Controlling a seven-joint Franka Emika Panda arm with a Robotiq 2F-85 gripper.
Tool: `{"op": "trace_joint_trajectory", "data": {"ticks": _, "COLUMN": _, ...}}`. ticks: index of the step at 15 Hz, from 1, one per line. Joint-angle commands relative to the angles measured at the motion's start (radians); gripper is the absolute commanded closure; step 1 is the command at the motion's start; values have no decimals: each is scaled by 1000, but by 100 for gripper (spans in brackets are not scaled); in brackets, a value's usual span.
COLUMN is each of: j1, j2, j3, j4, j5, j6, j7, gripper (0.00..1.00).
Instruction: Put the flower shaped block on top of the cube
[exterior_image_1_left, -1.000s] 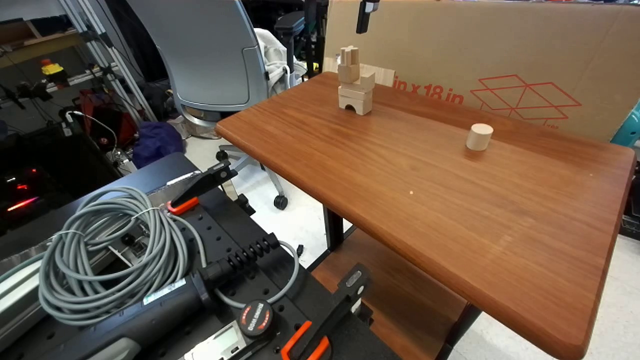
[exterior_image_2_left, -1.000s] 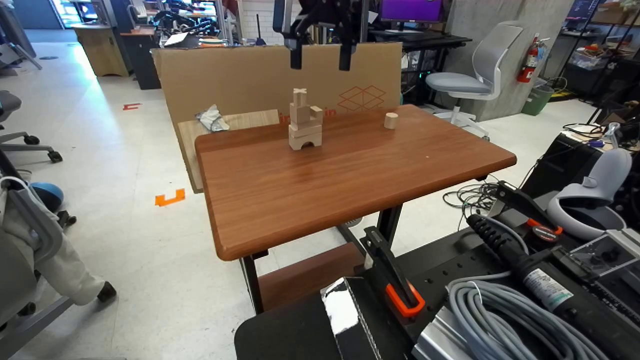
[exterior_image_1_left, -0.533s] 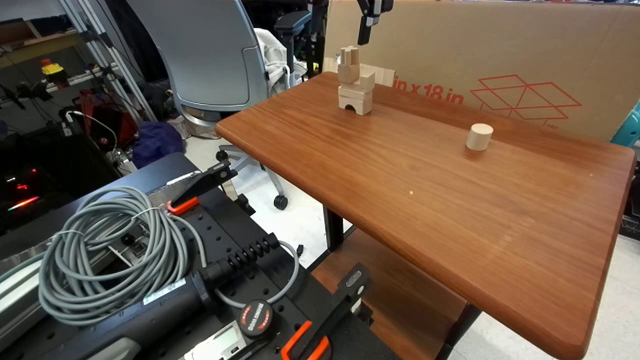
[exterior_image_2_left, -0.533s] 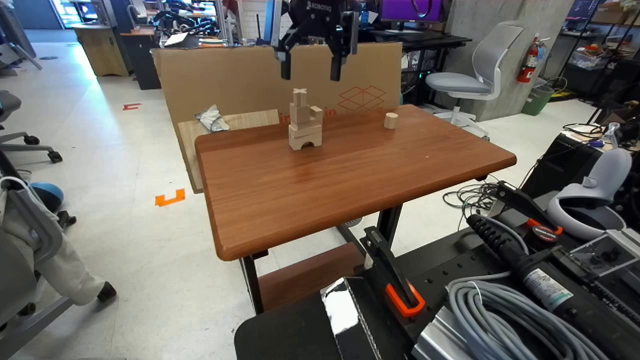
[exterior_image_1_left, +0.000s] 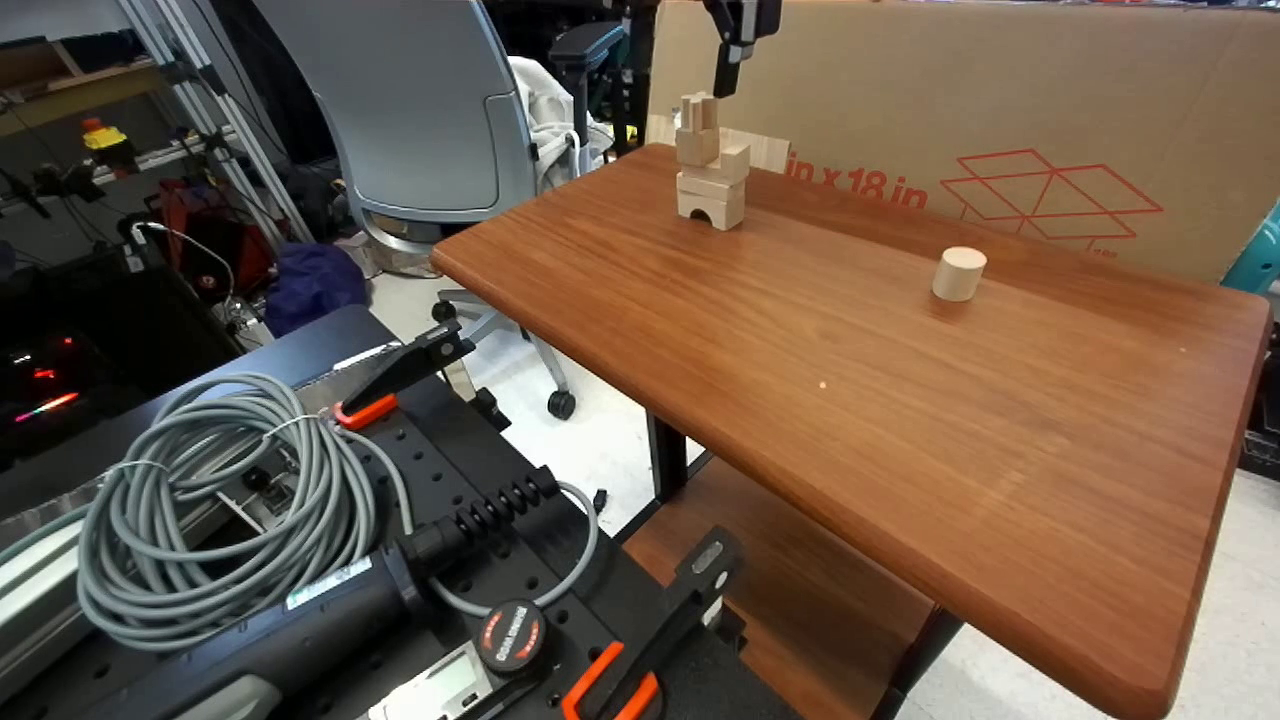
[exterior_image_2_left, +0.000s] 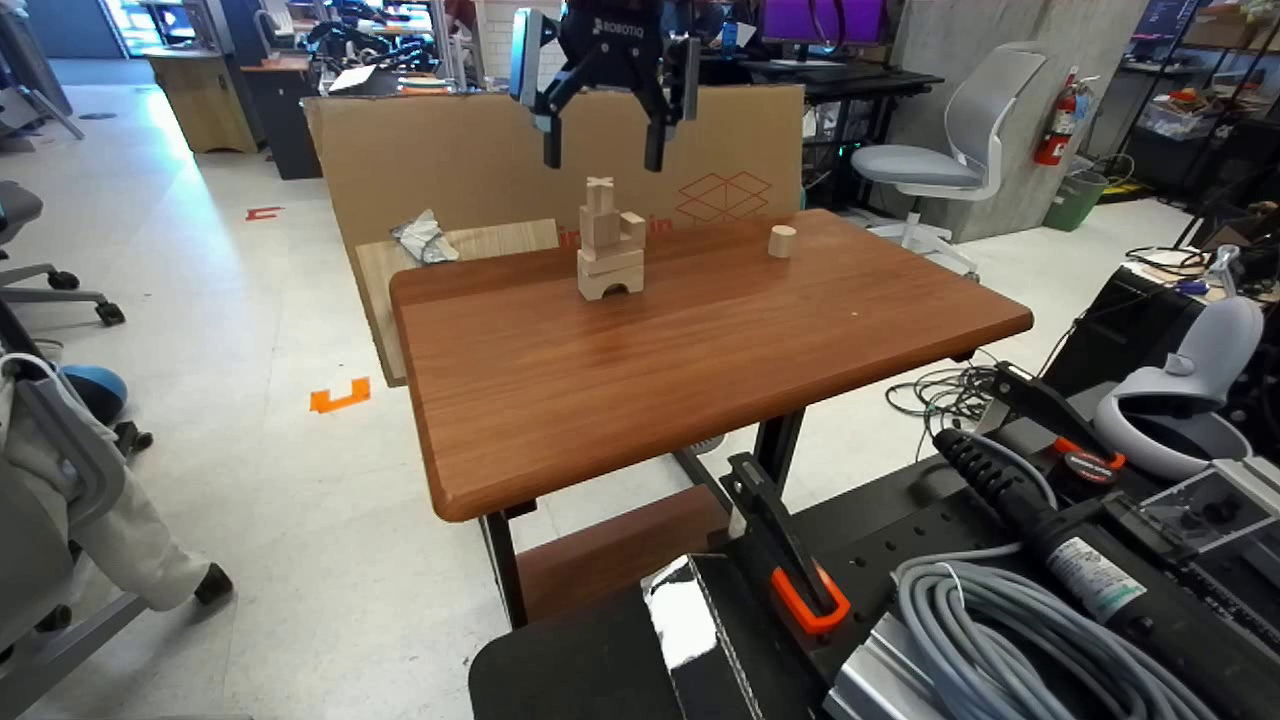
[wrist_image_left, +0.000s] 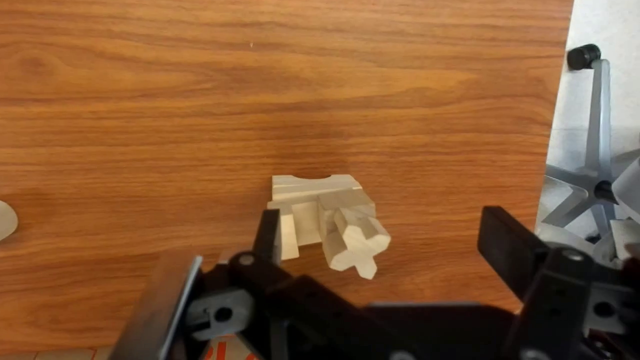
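Observation:
The flower shaped block (wrist_image_left: 357, 247) is a pale wooden piece with a cross-like lobed top. It stands upright at the top of a stack and shows in both exterior views (exterior_image_1_left: 699, 110) (exterior_image_2_left: 600, 195). Directly under it is a plain tan block that looks like the cube (exterior_image_1_left: 697, 147), also seen in an exterior view (exterior_image_2_left: 601, 228) and the wrist view (wrist_image_left: 346, 199). My gripper (exterior_image_2_left: 604, 158) is open and empty, above the stack and apart from it. In the wrist view the flower shaped block appears between the fingers (wrist_image_left: 380, 225), nearer the left one.
Beneath the cube are an arch block (exterior_image_1_left: 711, 203), a flat block and a notched block (exterior_image_1_left: 733, 163). A lone wooden cylinder (exterior_image_1_left: 959, 275) stands on the brown table (exterior_image_1_left: 850, 450). A large cardboard sheet (exterior_image_2_left: 450, 160) stands behind the table.
My gripper has come down and moved left in an exterior view, closer over the stack. It stays open. The blocks and the cylinder have not moved.

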Motion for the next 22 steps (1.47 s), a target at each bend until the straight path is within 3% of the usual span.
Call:
{"op": "trace_joint_trajectory", "data": {"ticks": 1, "j1": 29, "j2": 35, "j3": -17, "j4": 41, "j5": -1, "j6": 22, "j7": 35, "gripper": 26}}
{"op": "trace_joint_trajectory", "data": {"ticks": 10, "j1": 63, "j2": 48, "j3": -38, "j4": 51, "j5": -31, "j6": 75, "j7": 78, "gripper": 95}}
{"op": "trace_joint_trajectory", "data": {"ticks": 18, "j1": 49, "j2": -67, "j3": -39, "j4": -57, "j5": -37, "j6": 112, "j7": 49, "gripper": 93}}
{"op": "trace_joint_trajectory", "data": {"ticks": 22, "j1": 6, "j2": -157, "j3": -68, "j4": -122, "j5": -49, "j6": 91, "j7": 9, "gripper": 93}}
